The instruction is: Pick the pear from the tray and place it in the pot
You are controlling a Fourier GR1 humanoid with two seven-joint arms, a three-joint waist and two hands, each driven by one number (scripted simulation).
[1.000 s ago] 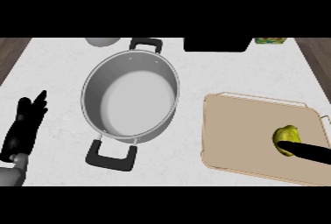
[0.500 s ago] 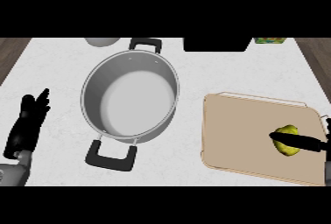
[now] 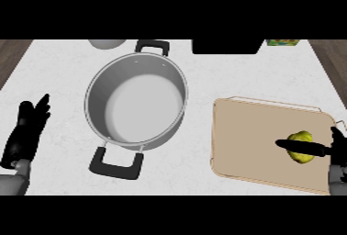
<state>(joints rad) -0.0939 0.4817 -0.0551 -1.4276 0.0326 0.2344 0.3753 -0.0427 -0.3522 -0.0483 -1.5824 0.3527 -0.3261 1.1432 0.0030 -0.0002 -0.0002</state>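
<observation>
— Near the right edge, over the tray (image 3: 251,133): right hand (image 3: 338,148) is reaching over the pear (image 3: 303,157). One dark digit lies across its top and the rest of the hand is still off to the right, with a gap between. I log it as not yet holding. The pear sits on the tray's right part and doesn't look lifted.

— Agreed. The edge cuts off much of that hand, so I can't tell whether it wraps under. First risk: the pear is rounded, so a hold mostly over the top could let it roll out on the lift.

— Left hand (image 3: 25,135)?

— Near the left edge, open, fingers straight, resting by the counter (image 3: 61,69). It's not involved and carries no risk.

— Moving outward, then. The pot (image 3: 100,92) is well apart from the pear, to the left and farther back. It's upright, and I see nothing inside.

— That's a long carry across bare tray and then counter. If the hand releases early, the pear lands between tray and pot. If the carry is low, the hand or pear hits the pot's wall and shoves the pot.

— Near handle (image 3: 116,163)?

— It points back toward the robot, off the likely path. Minor.

— A drop from high up could bounce the pear in the pot. That's my guess.

— At the far edge there's a grey thing (image 3: 105,43), a black thing (image 3: 227,47) and a green thing (image 3: 283,42). All three are too cropped to name and lie beyond the pot.
</observation>
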